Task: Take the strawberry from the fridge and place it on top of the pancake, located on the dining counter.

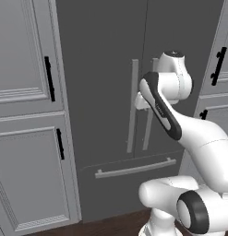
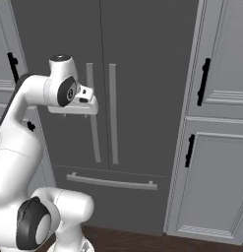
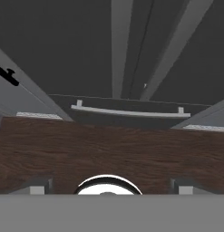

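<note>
Light grey panelled cabinets [image 1: 27, 115] on one flank of the hand, more of the same cabinet doors [image 2: 216, 147] on the other flank, stacked in upper and lower panels with raised frames. Short black handles [image 1: 50, 78] set upright near the door edges. Dark brown wooden floor [image 3: 109, 154] far below the hand, grain running crosswise. Even, flat light throughout, with no strong shadows.

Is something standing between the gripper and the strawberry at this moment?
Yes. Both doors of the fridge are closed, so anything inside is hidden. The open gripper is near the door handles, holding nothing.
</note>
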